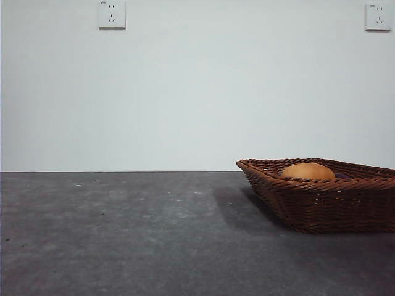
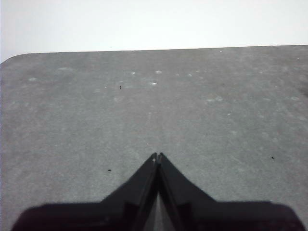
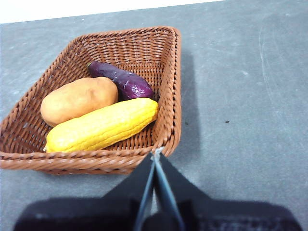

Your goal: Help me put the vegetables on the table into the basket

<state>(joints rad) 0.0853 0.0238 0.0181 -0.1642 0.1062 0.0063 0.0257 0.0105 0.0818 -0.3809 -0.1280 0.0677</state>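
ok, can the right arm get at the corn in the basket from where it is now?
Probably yes. The right gripper, shut, sits above the basket rim, and the yellow corn lies on top, uncovered, beside the potato and eggplant. It would need to open first.

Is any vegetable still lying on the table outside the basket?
No: the right wrist view shows the potato, corn cob and eggplant all inside the basket, with only bare table around it.

I can't read any text, labels or numbers here; the two wall sockets (image 1: 112, 14) (image 1: 378, 16) carry marks too small to make out.
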